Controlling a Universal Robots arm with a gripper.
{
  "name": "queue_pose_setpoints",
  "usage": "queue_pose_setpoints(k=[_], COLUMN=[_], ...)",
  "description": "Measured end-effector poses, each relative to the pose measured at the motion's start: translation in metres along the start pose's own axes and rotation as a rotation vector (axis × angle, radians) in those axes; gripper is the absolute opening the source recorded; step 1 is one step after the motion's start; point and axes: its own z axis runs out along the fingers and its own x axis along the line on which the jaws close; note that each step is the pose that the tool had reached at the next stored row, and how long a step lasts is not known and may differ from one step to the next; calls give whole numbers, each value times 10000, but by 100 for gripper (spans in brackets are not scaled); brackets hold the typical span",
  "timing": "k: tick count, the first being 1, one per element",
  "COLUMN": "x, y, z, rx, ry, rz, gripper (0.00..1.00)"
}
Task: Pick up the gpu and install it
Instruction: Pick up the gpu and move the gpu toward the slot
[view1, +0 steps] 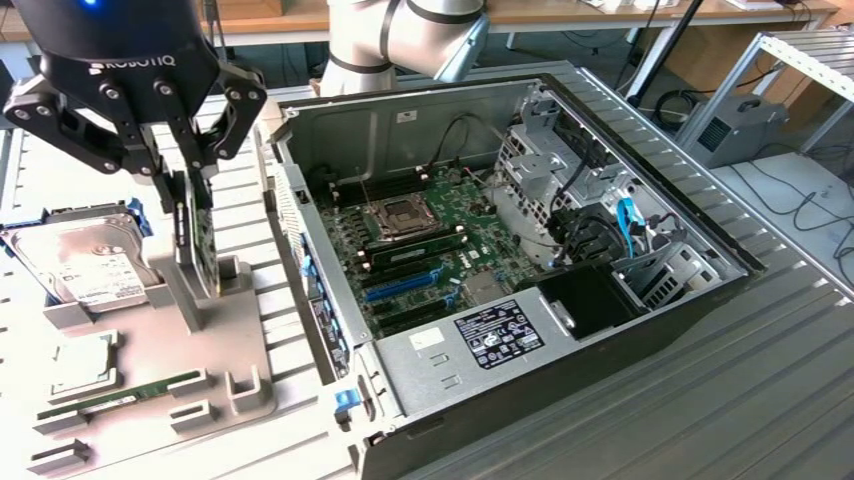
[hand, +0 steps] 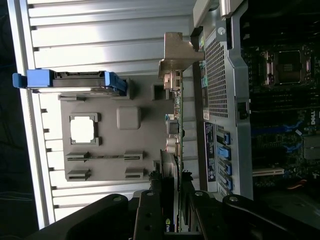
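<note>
The gripper (view1: 184, 185) has its fingers (hand: 150, 210) pinched on the gpu (view1: 196, 250), one finger on each flat face. They grip near the card's upper edge. The card stands upright on its long edge below the fingertips, with its lower end down at the slotted post of the grey fixture tray (view1: 254, 370). I cannot tell whether it has left the slot. In the wrist view the gpu (hand: 175, 115) runs straight out from between the fingers, and its metal bracket is at the far end.

Past the fingers, toward the exterior view's right, the side wall of the open computer case (view1: 641, 160) stands just beside the card, leaving only a narrow strip of tray between them. On the fingers' other side, one silver hard drive (view1: 87, 265) in a blue carrier lies near, with a little more room.

Farther along the tray from the fingertips lie one square processor chip (view1: 83, 365) and one slim green memory stick (view1: 114, 400), both well apart from the card.

Inside the case there is one motherboard (view1: 467, 240), and one blue expansion slot shows on it.
</note>
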Motion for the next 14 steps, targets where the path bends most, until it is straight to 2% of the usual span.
queue_pose_setpoints(k=[14], x=[-1], y=[-1], z=[-51], rx=[-4], ry=[0], rz=[0], gripper=[26])
